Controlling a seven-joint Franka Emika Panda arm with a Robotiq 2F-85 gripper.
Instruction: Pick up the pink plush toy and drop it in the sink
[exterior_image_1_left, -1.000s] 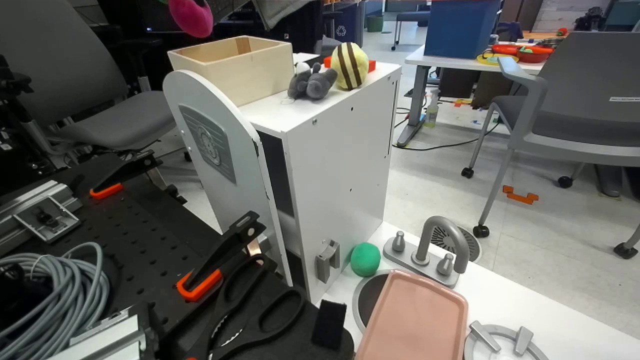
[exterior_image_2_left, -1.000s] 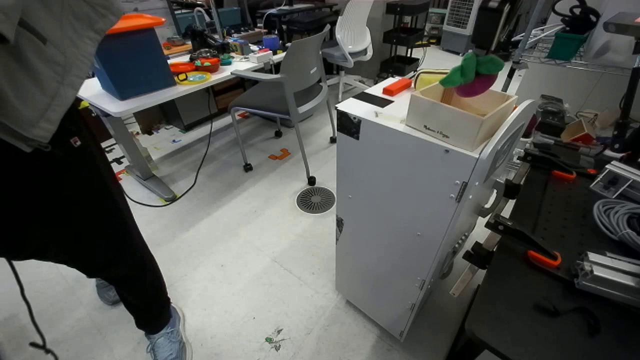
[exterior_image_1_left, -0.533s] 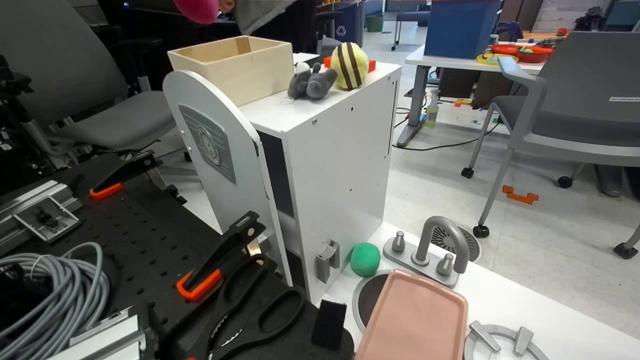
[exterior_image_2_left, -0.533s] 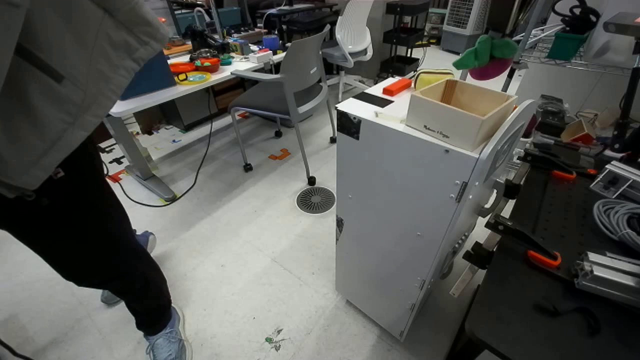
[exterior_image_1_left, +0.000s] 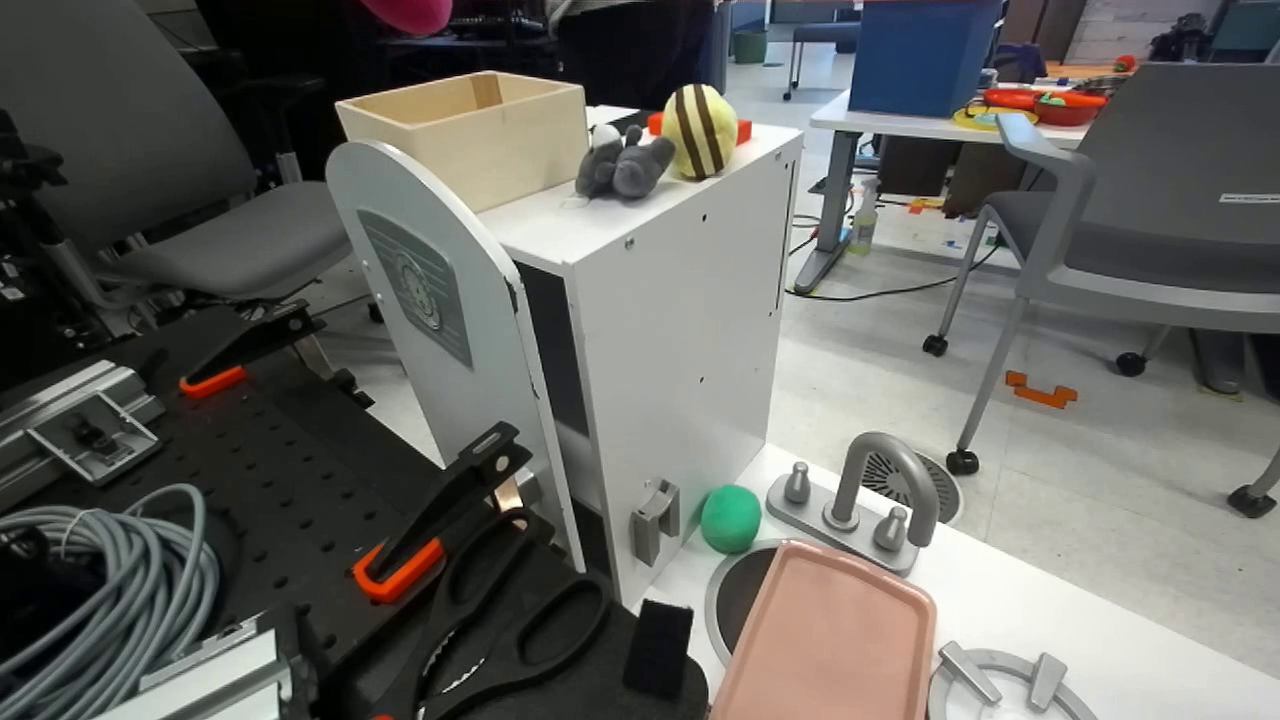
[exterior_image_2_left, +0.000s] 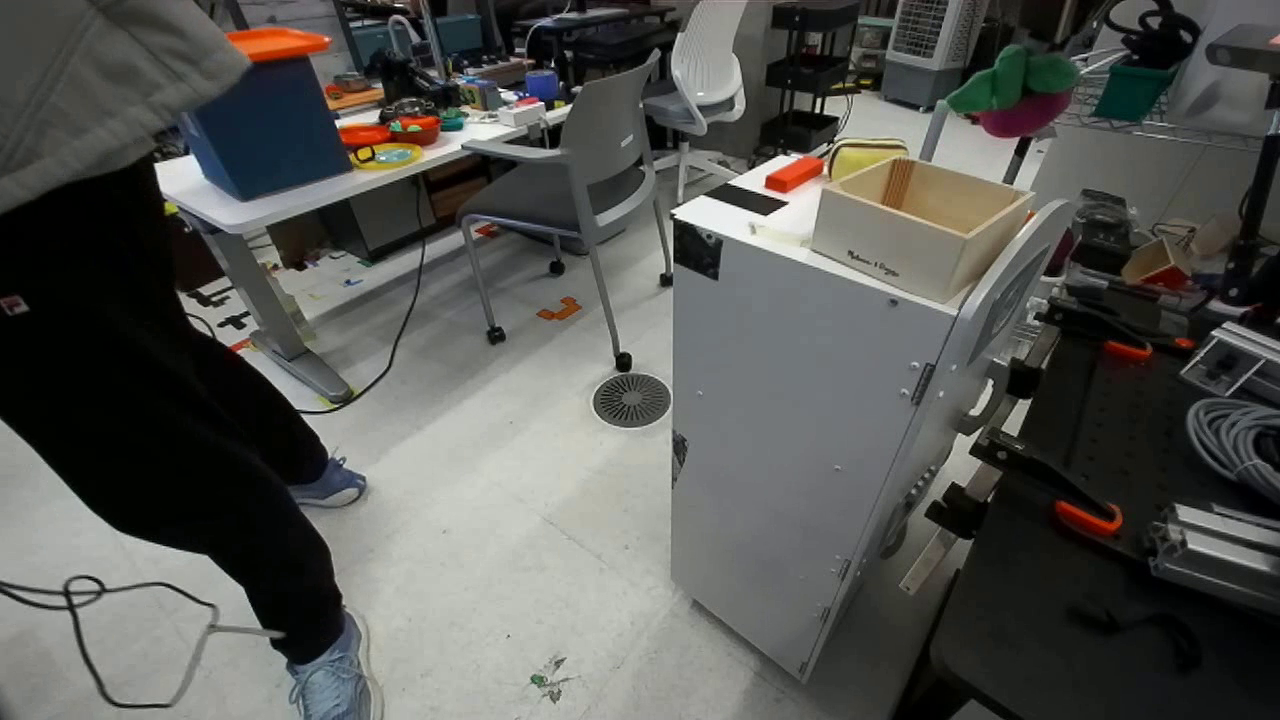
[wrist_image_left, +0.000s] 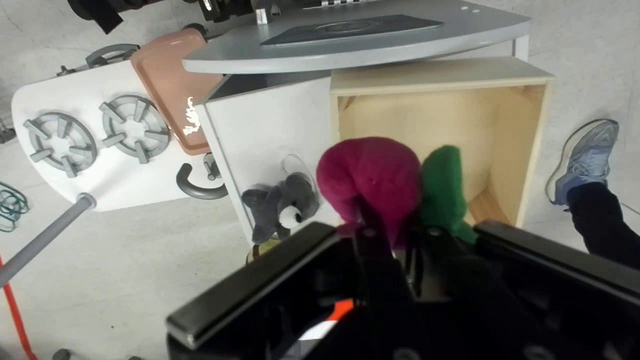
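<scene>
Higher up than the edges of the table (exterior_image_1_left: 560, 228), the claw (wrist_image_left: 402, 236), mostly closed, is pinching the pink plush toy (wrist_image_left: 377, 175); a wooden box (exterior_image_2_left: 880, 242) is standing near one corner, and a tray (exterior_image_1_left: 835, 640) is partly covering the sink (exterior_image_1_left: 735, 590).

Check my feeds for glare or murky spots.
Wrist view: white glare on the pinkish tray; the gripper largely dark and murky. In an exterior view: near-blackness behind the pink plush toy, itself cropped by the top edge. The sink shows no glare in any view.
</scene>
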